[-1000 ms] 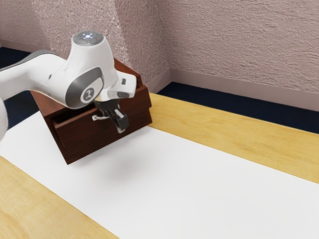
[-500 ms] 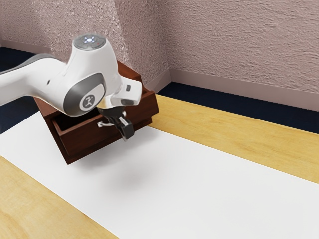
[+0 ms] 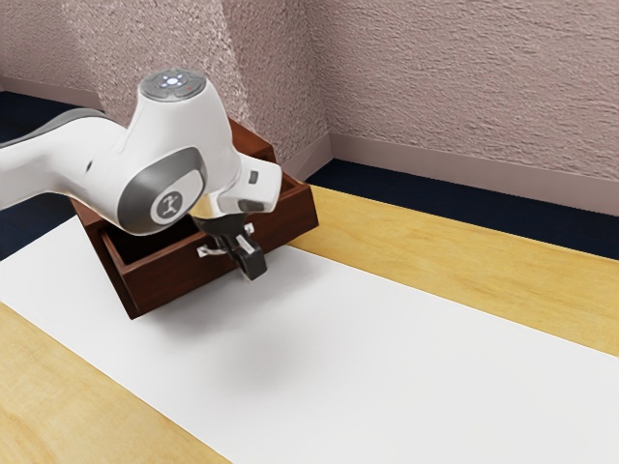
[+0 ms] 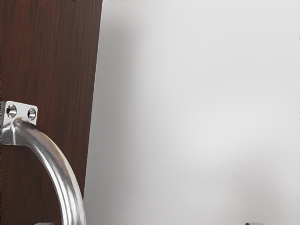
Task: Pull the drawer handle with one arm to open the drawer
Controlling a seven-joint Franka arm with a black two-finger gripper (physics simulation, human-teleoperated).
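Note:
A dark wood drawer box stands at the back left of the white mat, its drawer pulled partly out, with a hollow showing behind the front panel. The silver handle sticks out from the front. My black gripper hangs down over it from the white arm, with the handle between its fingers. In the wrist view the curved handle runs from its screwed plate on the wood front down to one finger. The other finger stands far off, so the gripper is open and hooked on the handle.
The mat lies across a light wooden table, wide and bare toward the exterior view's right. A rough pink wall with a baseboard and a dark floor strip rises behind the box.
My gripper has moved toward the exterior view's right and a little down, taking the handle with it. The drawer's right end has come out further and the hollow behind the front has widened.

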